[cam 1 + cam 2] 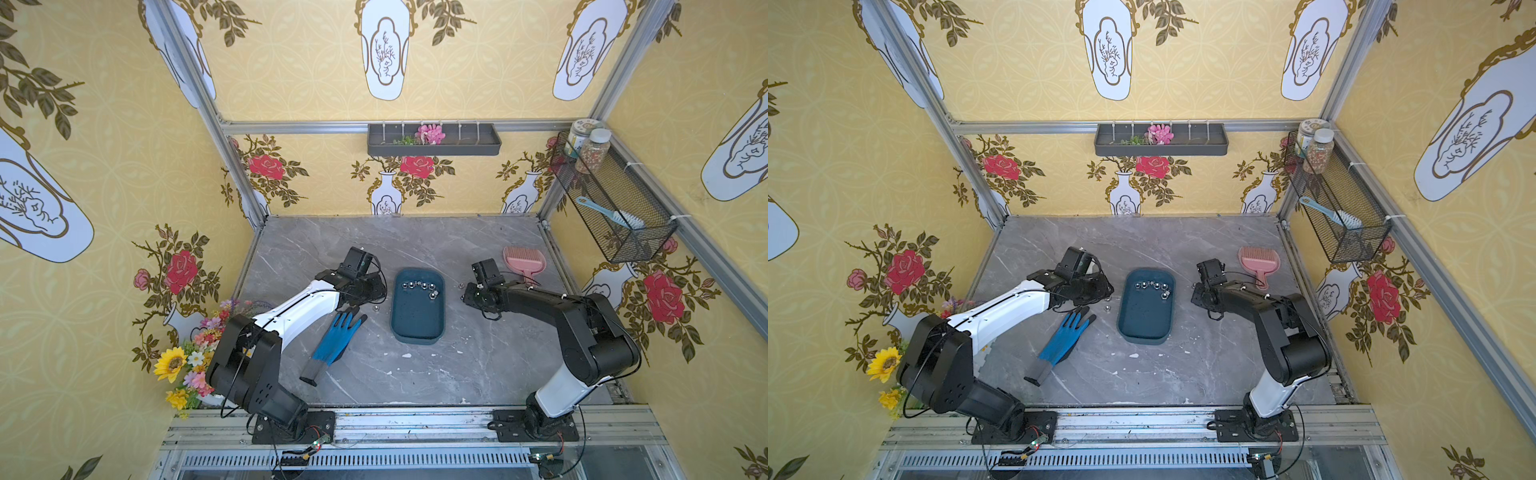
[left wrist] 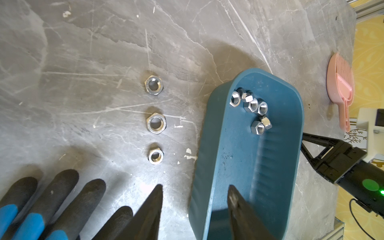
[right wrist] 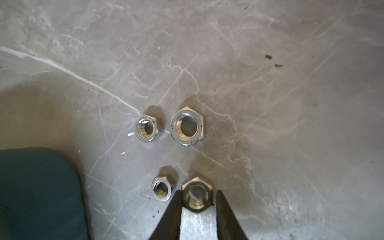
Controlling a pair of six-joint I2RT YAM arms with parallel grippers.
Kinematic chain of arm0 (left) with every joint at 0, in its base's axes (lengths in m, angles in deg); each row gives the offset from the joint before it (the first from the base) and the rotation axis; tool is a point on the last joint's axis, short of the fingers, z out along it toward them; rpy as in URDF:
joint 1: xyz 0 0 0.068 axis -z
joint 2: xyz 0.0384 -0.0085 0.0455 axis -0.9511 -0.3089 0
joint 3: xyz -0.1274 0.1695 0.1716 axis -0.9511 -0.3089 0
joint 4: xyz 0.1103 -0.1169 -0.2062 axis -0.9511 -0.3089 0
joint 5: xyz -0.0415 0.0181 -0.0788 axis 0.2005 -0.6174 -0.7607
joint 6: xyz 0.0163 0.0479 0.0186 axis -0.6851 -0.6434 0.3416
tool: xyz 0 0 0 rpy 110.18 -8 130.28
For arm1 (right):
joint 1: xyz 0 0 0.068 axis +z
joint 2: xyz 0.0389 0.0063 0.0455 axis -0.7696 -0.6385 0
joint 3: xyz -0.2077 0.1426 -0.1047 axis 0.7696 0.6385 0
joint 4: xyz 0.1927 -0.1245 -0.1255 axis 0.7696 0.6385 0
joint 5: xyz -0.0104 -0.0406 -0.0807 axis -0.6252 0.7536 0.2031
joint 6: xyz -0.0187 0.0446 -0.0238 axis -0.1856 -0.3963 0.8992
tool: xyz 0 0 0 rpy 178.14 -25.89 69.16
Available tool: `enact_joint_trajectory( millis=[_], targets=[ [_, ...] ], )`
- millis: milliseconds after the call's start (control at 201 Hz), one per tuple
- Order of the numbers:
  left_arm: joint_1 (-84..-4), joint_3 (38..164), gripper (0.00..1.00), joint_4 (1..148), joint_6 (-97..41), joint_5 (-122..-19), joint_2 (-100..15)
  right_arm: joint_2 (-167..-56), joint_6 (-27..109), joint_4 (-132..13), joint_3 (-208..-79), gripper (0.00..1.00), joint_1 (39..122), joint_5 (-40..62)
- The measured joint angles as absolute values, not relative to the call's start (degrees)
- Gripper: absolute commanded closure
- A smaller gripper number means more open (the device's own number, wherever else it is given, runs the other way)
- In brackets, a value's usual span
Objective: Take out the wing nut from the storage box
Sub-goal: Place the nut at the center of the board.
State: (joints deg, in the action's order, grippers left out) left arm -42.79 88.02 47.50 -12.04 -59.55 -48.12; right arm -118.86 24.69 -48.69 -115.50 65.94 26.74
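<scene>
The storage box (image 1: 417, 328) (image 1: 1144, 324) is a shallow teal tray lying mid-table. Several six-sided metal nuts (image 1: 422, 286) (image 2: 252, 106) are clustered at its far end; no winged nut shows. My left gripper (image 2: 195, 187) is open and hovers well above the table just left of the box, with neither finger touching it. To the right of the box, my right gripper (image 3: 198, 192) is open around a nut (image 3: 197, 195) that rests on the table. One finger is against that nut and a small gap separates it from the other finger.
Three nuts (image 2: 155, 122) lie in a row left of the box, and three more (image 3: 187, 126) lie beside the right gripper. A blue glove (image 1: 334, 336) lies under the left arm. A pink scoop (image 1: 524, 259) sits at the back right, with a mesh basket (image 1: 615, 208) on the right wall.
</scene>
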Motion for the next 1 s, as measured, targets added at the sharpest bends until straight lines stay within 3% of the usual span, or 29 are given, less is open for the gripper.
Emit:
enact_joint_trajectory(
  millis=[449, 768, 997],
  targets=[
    [-42.8, 88.0, 0.47, 47.5, -12.0, -59.7, -48.2, -115.4, 24.3, -48.6, -115.4, 0.49, 65.9, 26.9],
    [-42.7, 87.8, 0.42, 48.4, -12.1, -60.4, -48.3, -110.4, 24.3, -49.5, -112.6, 0.49, 65.9, 26.4],
    [-37.7, 91.8, 0.41, 48.5, -13.4, -60.5, -49.3, -109.4, 24.3, -50.4, -111.2, 0.49, 65.9, 26.5]
  ],
)
